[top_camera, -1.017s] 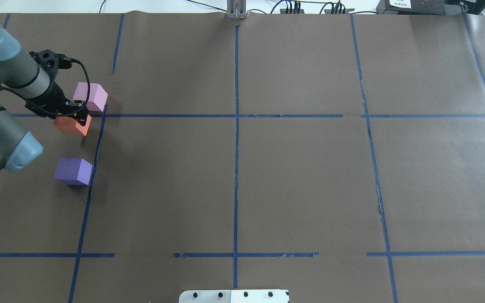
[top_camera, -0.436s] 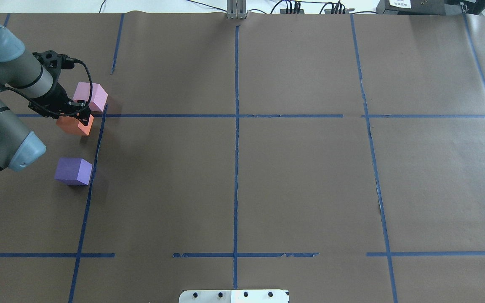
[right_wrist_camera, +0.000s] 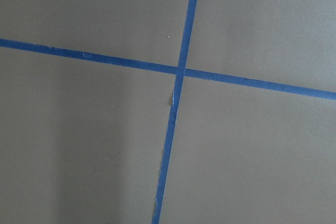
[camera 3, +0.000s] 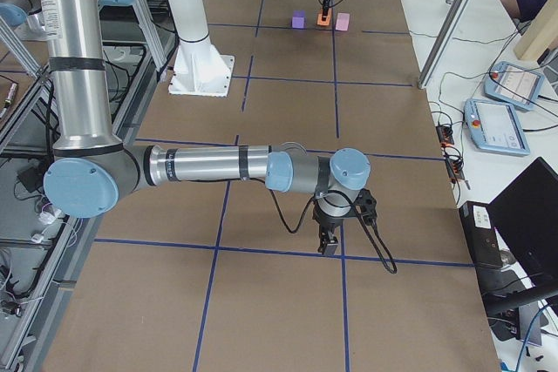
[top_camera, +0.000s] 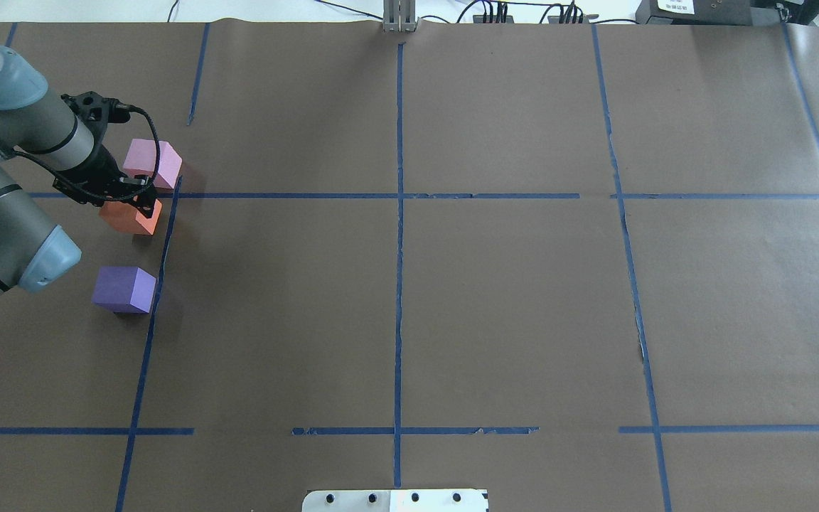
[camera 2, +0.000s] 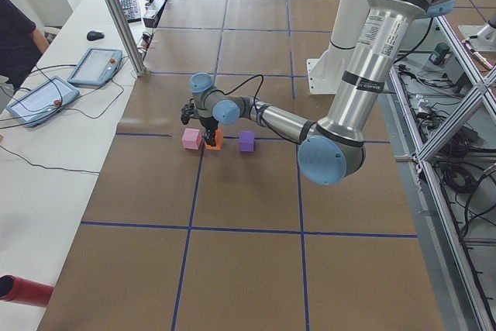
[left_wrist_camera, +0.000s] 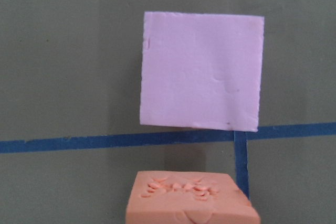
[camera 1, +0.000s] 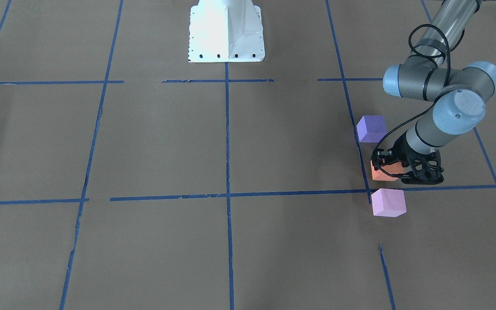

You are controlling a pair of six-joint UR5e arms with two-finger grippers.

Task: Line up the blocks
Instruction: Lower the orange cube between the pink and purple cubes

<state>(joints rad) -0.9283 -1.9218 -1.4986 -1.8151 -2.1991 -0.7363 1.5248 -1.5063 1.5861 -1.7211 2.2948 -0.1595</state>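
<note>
My left gripper is shut on the orange block, also seen in the front view, and holds it low over the brown paper. The orange block sits between the pale pink block on the far side and the violet-purple block on the near side. All three lie beside a blue tape line. The left wrist view shows the pink block ahead and the orange block's top at the bottom edge. My right gripper shows only in the exterior right view, low over a tape crossing; I cannot tell its state.
The table is covered in brown paper with a blue tape grid. The white robot base plate stands at the table's robot side. A desk with tablets and cables runs along the far edge, with a metal post there.
My left gripper has moved down a little, carrying the orange block with it. The pink and purple blocks have not moved.
</note>
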